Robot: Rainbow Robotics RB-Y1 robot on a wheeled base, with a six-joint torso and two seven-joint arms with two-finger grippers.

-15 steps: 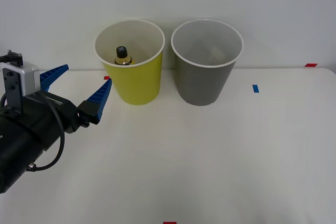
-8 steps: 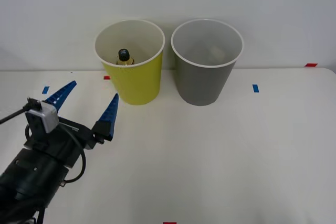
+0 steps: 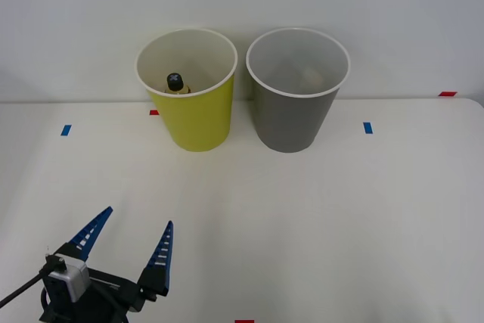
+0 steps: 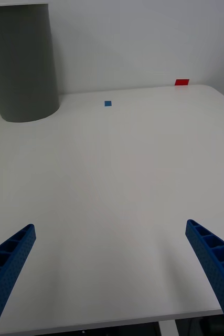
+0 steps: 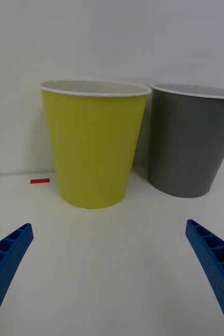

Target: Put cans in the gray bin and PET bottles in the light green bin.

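The light green bin (image 3: 193,115) stands at the back of the table, left of the gray bin (image 3: 295,115); both are upright and nearly touching. A PET bottle (image 3: 176,83) with a black cap stands inside the light green bin, only its top showing. My left gripper (image 3: 128,251) is open with nothing between its blue fingers, low at the table's front left, well short of the bins. Its wrist view faces the light green bin (image 5: 93,147) and the gray bin (image 5: 193,142). My right gripper (image 4: 112,278) is open over bare table, the gray bin (image 4: 22,63) far ahead to one side.
Small blue tape marks (image 3: 66,130) (image 3: 367,127) and red ones (image 3: 448,94) (image 3: 244,321) lie on the white table (image 3: 302,217). A white wall rises just behind the bins. In the right wrist view the table's near edge (image 4: 112,320) lies just below the fingers.
My left arm has drawn back from beside the light green bin toward the table's front left edge, fingers staying open. The bottle remains in the light green bin.
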